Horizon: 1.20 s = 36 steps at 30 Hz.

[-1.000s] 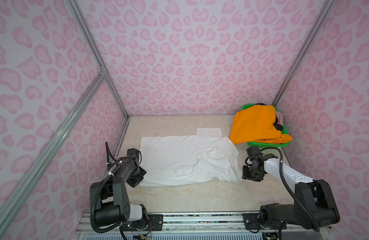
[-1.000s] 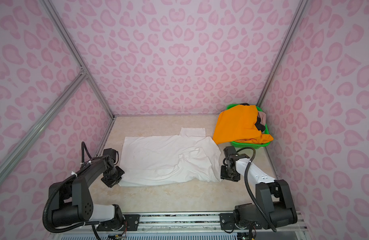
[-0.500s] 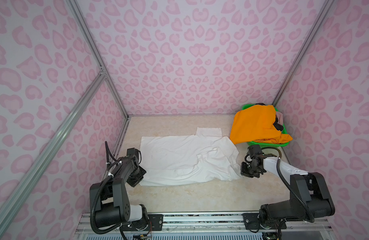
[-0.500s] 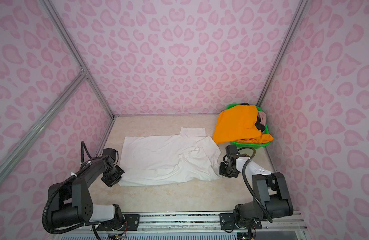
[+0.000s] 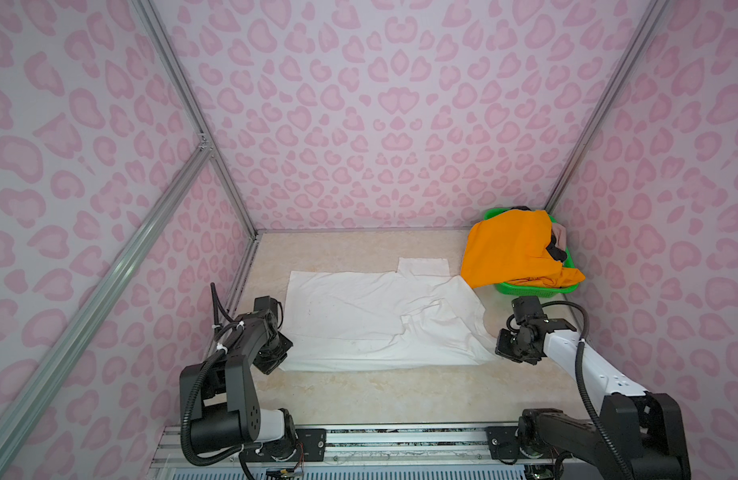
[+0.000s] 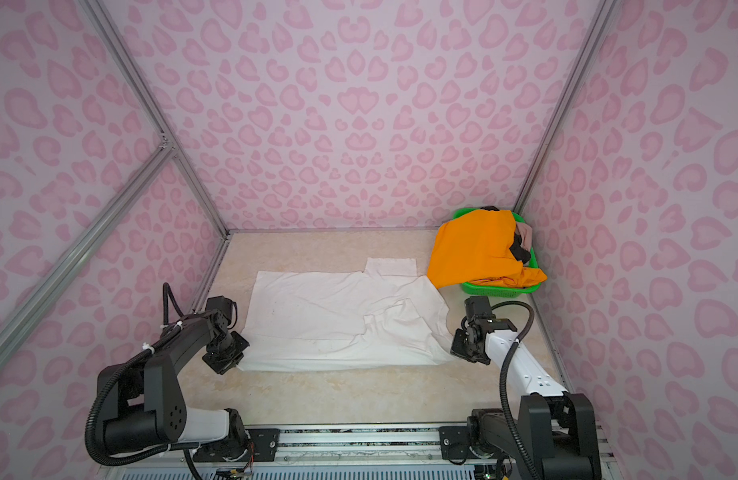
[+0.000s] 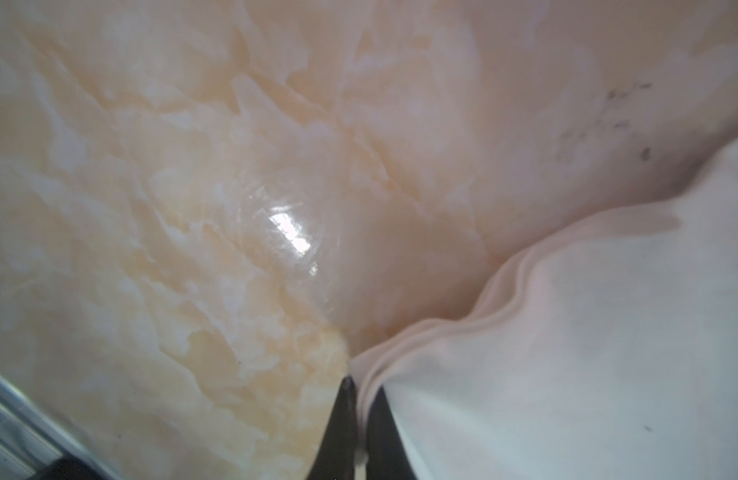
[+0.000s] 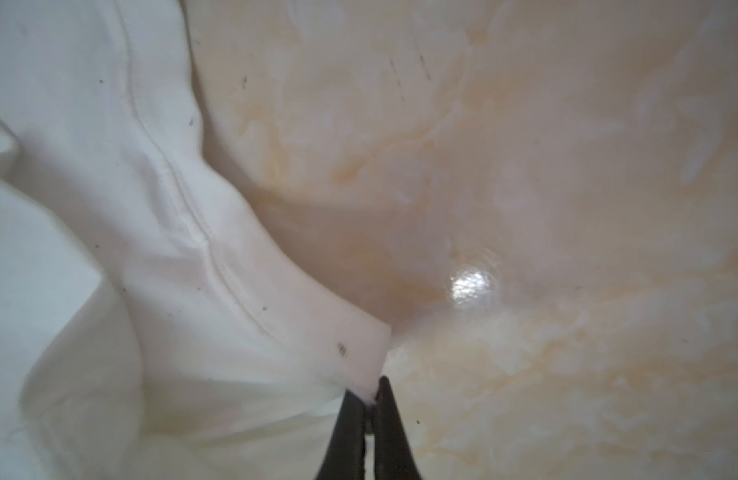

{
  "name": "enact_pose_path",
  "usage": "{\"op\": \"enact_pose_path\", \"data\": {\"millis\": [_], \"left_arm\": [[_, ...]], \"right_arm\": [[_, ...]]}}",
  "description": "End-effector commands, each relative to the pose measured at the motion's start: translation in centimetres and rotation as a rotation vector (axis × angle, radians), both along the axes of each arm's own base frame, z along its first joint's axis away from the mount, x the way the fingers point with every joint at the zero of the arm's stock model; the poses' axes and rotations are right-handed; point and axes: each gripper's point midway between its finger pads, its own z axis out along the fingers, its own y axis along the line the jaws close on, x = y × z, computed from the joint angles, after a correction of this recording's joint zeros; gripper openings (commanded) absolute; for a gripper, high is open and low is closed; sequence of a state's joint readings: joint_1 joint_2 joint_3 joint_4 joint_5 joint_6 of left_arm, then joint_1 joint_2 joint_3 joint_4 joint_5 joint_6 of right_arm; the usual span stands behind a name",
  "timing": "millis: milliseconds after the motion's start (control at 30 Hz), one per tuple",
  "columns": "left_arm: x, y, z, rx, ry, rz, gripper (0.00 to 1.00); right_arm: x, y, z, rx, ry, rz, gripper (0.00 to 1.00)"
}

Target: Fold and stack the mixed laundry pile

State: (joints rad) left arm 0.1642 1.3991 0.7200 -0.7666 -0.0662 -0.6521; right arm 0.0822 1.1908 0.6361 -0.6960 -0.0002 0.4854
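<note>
The left gripper and right gripper each pinch a corner of the white T-shirt, jaws clamped on its edge, with bare table open behind both.

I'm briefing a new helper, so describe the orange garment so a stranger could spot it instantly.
Go to the far right corner of the table, where a green basket stands. The orange garment lies draped over it, hanging past its rim. It is the only orange cloth, unlike the white T-shirt beside it.
</note>
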Motion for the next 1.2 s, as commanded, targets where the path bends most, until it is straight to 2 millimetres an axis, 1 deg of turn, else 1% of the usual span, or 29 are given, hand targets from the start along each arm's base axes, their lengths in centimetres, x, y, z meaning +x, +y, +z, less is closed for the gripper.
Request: {"op": "enact_pose_path", "data": {"millis": [0, 67, 133, 233, 300, 367, 400, 467, 500, 567, 633, 700, 767, 800, 900, 933, 1033, 1100, 1167], "left_arm": [[-0.2, 0.3, -0.1, 0.017, 0.012, 0.0, 0.09], [-0.4, -0.1, -0.1, -0.003, 0.012, 0.004, 0.14], [-0.5, -0.4, 0.2, -0.023, 0.002, 0.013, 0.27], [-0.5, -0.2, 1.6, -0.005, -0.023, 0.029, 0.47], [-0.3, 0.4, 3.1, 0.032, -0.049, 0.032, 0.52], [0.7, 1.1, 4.8, 0.072, -0.094, 0.024, 0.56], [1.6, 1.3, 5.5, 0.08, -0.125, 0.01, 0.57], [4.6, 0.8, 6.7, 0.039, -0.204, -0.058, 0.56], [6.1, 0.1, 7.0, 0.001, -0.236, -0.093, 0.54], [9.9, -1.6, 7.4, -0.098, -0.322, -0.183, 0.51], [12.9, -3.3, 7.3, -0.183, -0.385, -0.255, 0.5], [15.1, -4.8, 6.7, -0.251, -0.408, -0.305, 0.48], [16.5, -6.0, 5.9, -0.283, -0.389, -0.347, 0.45], [16.9, -6.3, 5.0, -0.281, -0.362, -0.357, 0.44], [17.2, -6.4, 2.7, -0.269, -0.291, -0.339, 0.4], [16.9, -6.1, 1.8, -0.259, -0.256, -0.315, 0.37], [15.2, -4.9, -0.2, -0.209, -0.159, -0.26, 0.37], [13.8, -4.2, -0.9, -0.175, -0.113, -0.23, 0.37], [12.3, -3.4, -1.2, -0.151, -0.074, -0.193, 0.37]], "right_arm": [[-1.2, -1.1, -0.6, -0.05, 0.045, -0.044, 0.06], [-1.3, -1.0, -0.6, -0.049, 0.053, -0.043, 0.18], [-0.8, -1.0, 0.1, -0.048, 0.031, -0.043, 0.26], [0.8, -1.0, 2.2, -0.052, -0.039, -0.026, 0.33], [2.0, -0.8, 3.6, -0.055, -0.084, -0.007, 0.35], [3.7, -0.2, 4.8, -0.035, -0.135, 0.042, 0.36], [4.6, 0.3, 5.1, -0.025, -0.155, 0.072, 0.36], [6.6, 1.4, 5.6, 0.002, -0.173, 0.136, 0.33], [7.3, 2.0, 5.6, 0.018, -0.164, 0.165, 0.32], [9.1, 3.4, 5.3, 0.046, -0.14, 0.231, 0.31], [10.6, 4.9, 5.0, 0.059, -0.128, 0.282, 0.3], [11.8, 6.2, 4.5, 0.059, -0.113, 0.319, 0.29], [12.9, 7.1, 3.5, 0.058, -0.095, 0.324, 0.28], [13.3, 7.3, 3.0, 0.066, -0.088, 0.315, 0.28], [13.9, 7.5, 0.8, 0.077, -0.055, 0.287, 0.25], [13.8, 7.5, 0.0, 0.077, -0.035, 0.284, 0.24], [13.3, 7.3, -1.9, 0.067, 0.022, 0.289, 0.23], [12.8, 7.1, -2.8, 0.058, 0.056, 0.295, 0.22], [12.2, 6.9, -3.3, 0.05, 0.079, 0.302, 0.22]]}}
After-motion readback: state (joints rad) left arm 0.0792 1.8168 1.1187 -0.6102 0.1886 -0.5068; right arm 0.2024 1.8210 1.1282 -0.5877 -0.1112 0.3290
